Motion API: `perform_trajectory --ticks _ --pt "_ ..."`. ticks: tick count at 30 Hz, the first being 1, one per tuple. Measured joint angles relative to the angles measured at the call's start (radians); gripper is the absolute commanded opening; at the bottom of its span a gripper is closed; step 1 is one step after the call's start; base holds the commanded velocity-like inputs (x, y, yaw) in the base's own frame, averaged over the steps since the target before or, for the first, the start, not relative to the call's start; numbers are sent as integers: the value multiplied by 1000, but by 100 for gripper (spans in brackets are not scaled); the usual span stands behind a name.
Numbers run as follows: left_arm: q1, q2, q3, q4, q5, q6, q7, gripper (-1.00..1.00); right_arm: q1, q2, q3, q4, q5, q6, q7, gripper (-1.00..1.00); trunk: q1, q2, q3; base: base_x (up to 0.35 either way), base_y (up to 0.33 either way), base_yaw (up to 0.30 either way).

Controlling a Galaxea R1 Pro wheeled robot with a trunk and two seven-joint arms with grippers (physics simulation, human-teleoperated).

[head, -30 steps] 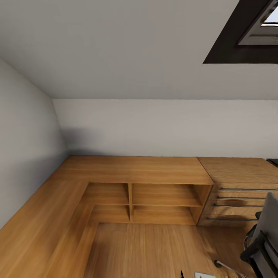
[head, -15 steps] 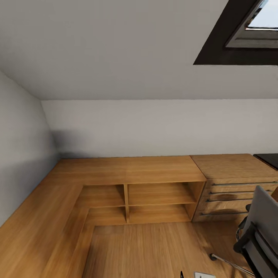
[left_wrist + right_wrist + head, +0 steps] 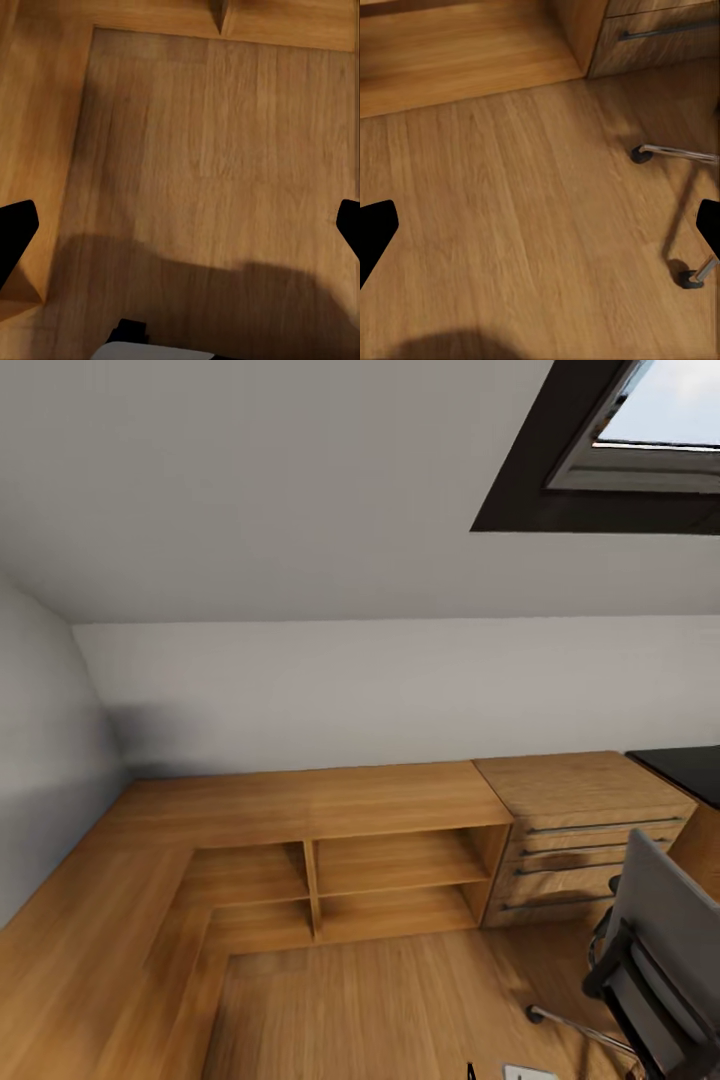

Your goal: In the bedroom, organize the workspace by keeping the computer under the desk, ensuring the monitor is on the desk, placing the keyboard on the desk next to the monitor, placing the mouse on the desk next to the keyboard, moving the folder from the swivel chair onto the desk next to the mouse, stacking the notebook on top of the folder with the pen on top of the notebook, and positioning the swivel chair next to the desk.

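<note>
the head view looks over a corner of the bedroom: a low light-wood shelf unit (image 3: 330, 860) with open compartments runs along the white wall (image 3: 380, 690), and a light-wood drawer chest (image 3: 585, 830) with long bar handles stands touching its right end. a skylight (image 3: 640, 430) with a dark frame sits in the sloped ceiling at upper right.

the swivel chair (image 3: 660, 950) stands on the wooden floor (image 3: 380, 1010) at the right edge of the head view, in front of the drawer chest, its grey backrest turned toward the camera and a black armrest beside it. one chrome leg with a black castor reaches out over the floor. in the right wrist view two chair legs (image 3: 679, 154) with castors show near the bottom drawers of the chest. a glossy black corner of the surface (image 3: 690, 770) shows at the far right, just beyond the chest.

the left tool (image 3: 180, 232) hangs over bare floor with its two dark fingers spread wide, nothing between them. the right tool (image 3: 540, 232) is also spread wide above the floor, holding nothing, with the chair's castors off to one side.
</note>
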Motion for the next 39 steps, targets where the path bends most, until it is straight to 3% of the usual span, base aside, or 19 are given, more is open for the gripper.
perform_trajectory --ticks 10,33,39 --pt "0 0 0 0 0 0 0 100 0 0 0 0 0 0 0 100 0 0 6 75 0 -239" --pt "0 0 0 0 0 0 0 100 0 -1 0 1 0 0 1 100 -1 0 20 311 0 -259" --pt "0 0 0 0 0 0 0 100 0 -1 0 1 0 0 1 100 0 0 25 136 0 -260"
